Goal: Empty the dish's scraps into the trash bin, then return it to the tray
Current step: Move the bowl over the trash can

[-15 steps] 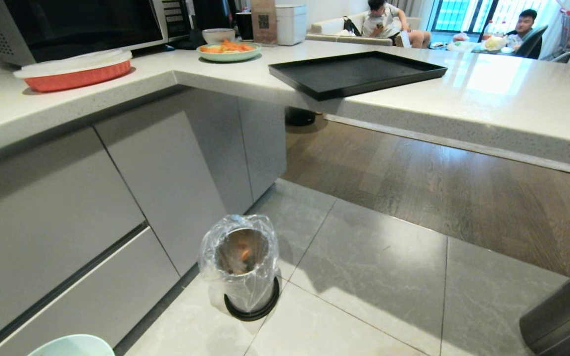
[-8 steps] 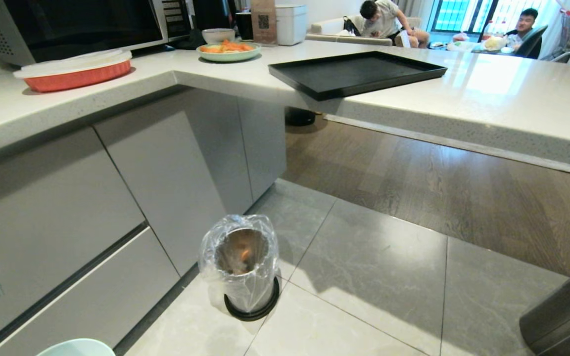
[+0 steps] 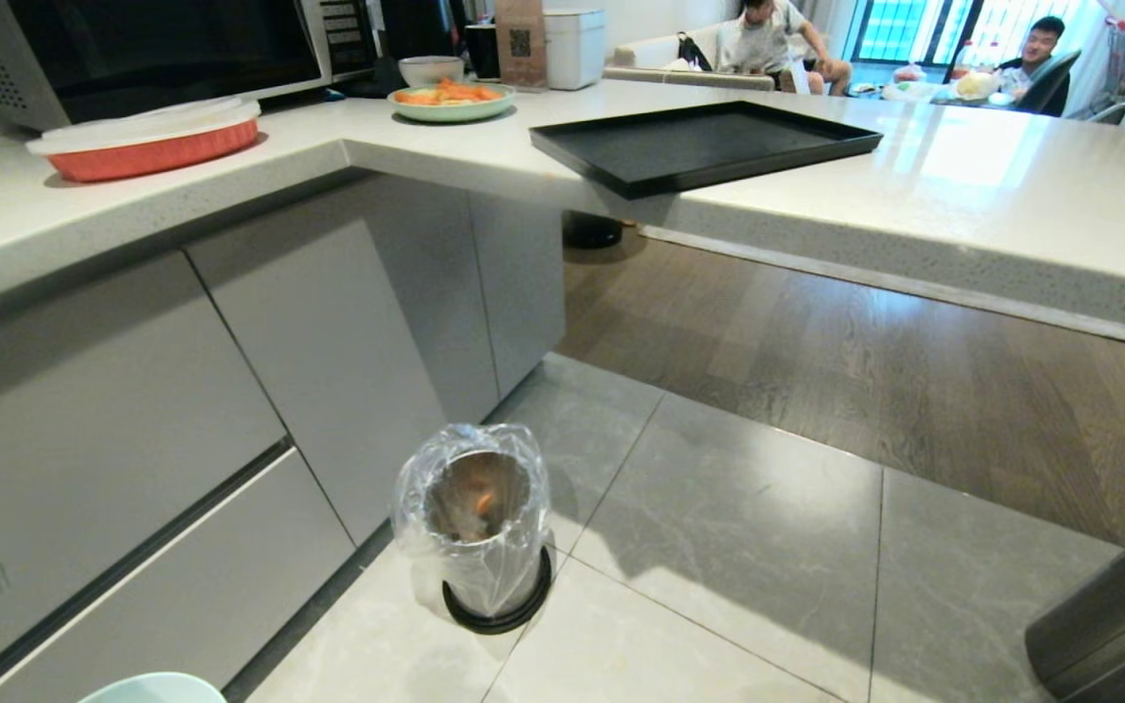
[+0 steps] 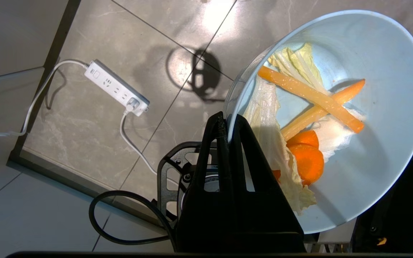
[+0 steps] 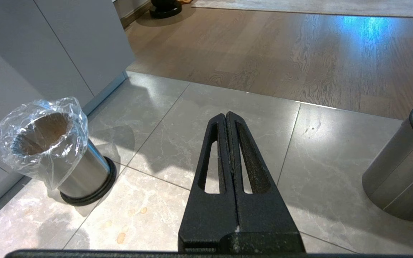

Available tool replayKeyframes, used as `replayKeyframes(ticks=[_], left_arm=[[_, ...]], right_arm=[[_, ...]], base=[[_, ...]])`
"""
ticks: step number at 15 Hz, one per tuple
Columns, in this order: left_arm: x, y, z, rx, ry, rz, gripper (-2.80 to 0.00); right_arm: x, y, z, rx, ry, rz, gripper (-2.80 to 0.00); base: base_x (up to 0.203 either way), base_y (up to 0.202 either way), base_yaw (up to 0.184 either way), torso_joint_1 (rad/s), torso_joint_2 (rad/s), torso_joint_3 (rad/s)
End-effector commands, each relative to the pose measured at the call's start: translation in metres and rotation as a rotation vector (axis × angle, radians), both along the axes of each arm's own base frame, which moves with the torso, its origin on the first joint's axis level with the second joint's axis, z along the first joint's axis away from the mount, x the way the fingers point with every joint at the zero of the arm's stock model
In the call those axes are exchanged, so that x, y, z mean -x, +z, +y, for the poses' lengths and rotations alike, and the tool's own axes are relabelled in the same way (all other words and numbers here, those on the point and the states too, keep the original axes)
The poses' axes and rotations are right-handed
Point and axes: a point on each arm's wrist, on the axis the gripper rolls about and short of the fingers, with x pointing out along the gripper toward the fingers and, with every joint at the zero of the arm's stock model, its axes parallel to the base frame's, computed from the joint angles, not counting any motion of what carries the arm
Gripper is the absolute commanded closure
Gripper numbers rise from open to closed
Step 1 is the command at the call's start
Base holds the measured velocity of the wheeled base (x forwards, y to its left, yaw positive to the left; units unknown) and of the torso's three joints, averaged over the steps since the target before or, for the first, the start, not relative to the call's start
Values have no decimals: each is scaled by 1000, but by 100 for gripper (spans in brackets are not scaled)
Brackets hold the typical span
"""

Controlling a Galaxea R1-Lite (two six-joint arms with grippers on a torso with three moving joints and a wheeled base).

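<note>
My left gripper (image 4: 228, 123) is shut on the rim of the dish (image 4: 389, 107), a pale light-blue bowl held low over the tiled floor. The scraps (image 4: 308, 107), carrot strips, carrot slices and pale cabbage pieces, lie inside it. Only the dish's rim (image 3: 154, 686) peeks in at the bottom left of the head view. The trash bin (image 3: 477, 527) (image 5: 54, 157), shiny metal with a crinkled clear liner, stands on the floor beside the cabinets, apart from the dish. On the counter lies the black tray (image 3: 704, 144), overhanging the edge. My right gripper (image 5: 226, 116) hangs shut and holds nothing, over the tiles.
A larger dark steel cylinder (image 3: 1119, 625) stands at the right. On the counter are a green plate of carrots (image 3: 452, 100), a red baking dish (image 3: 147, 142) and a microwave (image 3: 162, 44). A white power strip (image 4: 116, 87) with cables lies on the floor. Two people sit in the background.
The dish's rim has sunk slightly toward the bottom edge of the head view. A person in the background has shifted. Bin and tray are unmoved.
</note>
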Motion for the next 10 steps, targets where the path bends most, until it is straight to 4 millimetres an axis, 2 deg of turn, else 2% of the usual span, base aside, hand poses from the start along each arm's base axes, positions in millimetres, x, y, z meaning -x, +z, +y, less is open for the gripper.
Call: replayKeyframes(ticks=[1,10], left_arm=[[1,0,0,-1,-2,0,0],[0,0,-1,18,-8,0,0]], right_arm=[[0,0,0,-1,0,1,0],[0,0,0,-1,0,-1,0]], base=[[0,0,0,0,0,0],[0,0,0,0,0,0]])
